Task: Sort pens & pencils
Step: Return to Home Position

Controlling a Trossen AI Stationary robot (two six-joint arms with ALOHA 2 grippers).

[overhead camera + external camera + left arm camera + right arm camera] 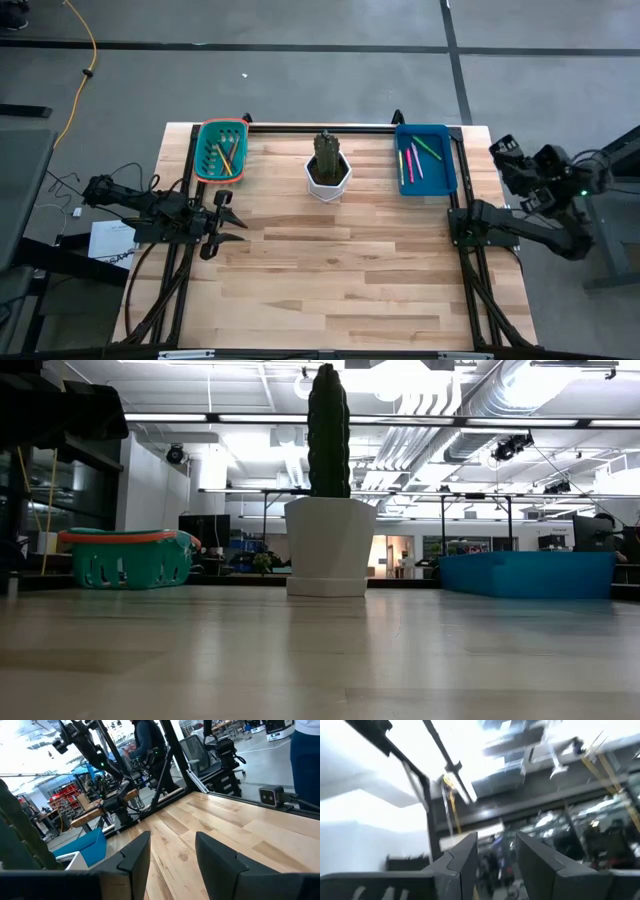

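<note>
Left gripper [172, 842] has its two dark fingers [134, 860] spread apart over bare wooden table [260, 835], blue bin [85, 847] and dark green cactus [20, 840] off to one side, right arm [107, 802] at the far edge, small camera [270, 796] by the table edge, person [147, 740] standing beyond.

Tabletop [330, 270] front seemingly open; cactus pot [328, 172] obstructs between green bin [221, 150], blue bin [425, 158].

Seen low, green bin [125, 565] hides pencils [226, 156], blue bin [525, 575] pens [411, 163].
</note>
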